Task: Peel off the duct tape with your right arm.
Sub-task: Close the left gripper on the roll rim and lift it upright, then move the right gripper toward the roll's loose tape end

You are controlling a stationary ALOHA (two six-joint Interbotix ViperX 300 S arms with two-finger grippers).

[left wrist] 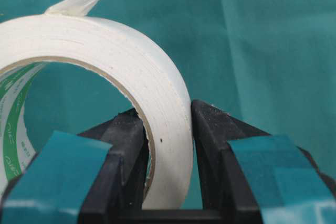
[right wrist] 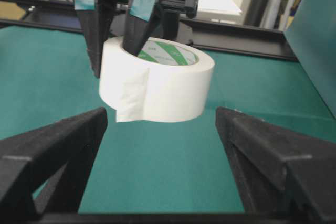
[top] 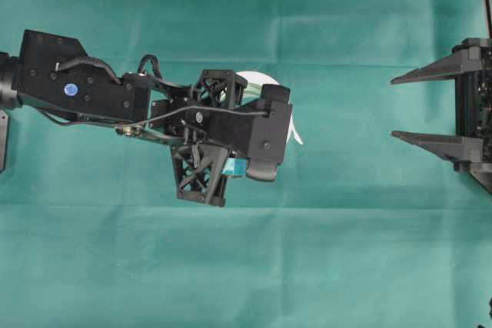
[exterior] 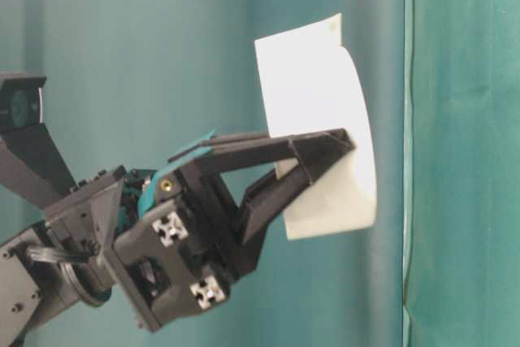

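With the left end effector (right wrist: 118, 24) clamping the tape (right wrist: 157, 85) aloft, the wide-open, empty right end effector (top: 430, 107) should close squarely on the loose strip (right wrist: 131, 98).

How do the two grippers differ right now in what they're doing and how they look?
The left gripper is shut on the wall of the tape roll, one finger inside the ring and one outside; the right gripper is open, holds nothing and is apart from the roll. The left fingers carry teal pads; the right fingers are plain black and pointed. Both are black two-finger grippers above the green cloth.
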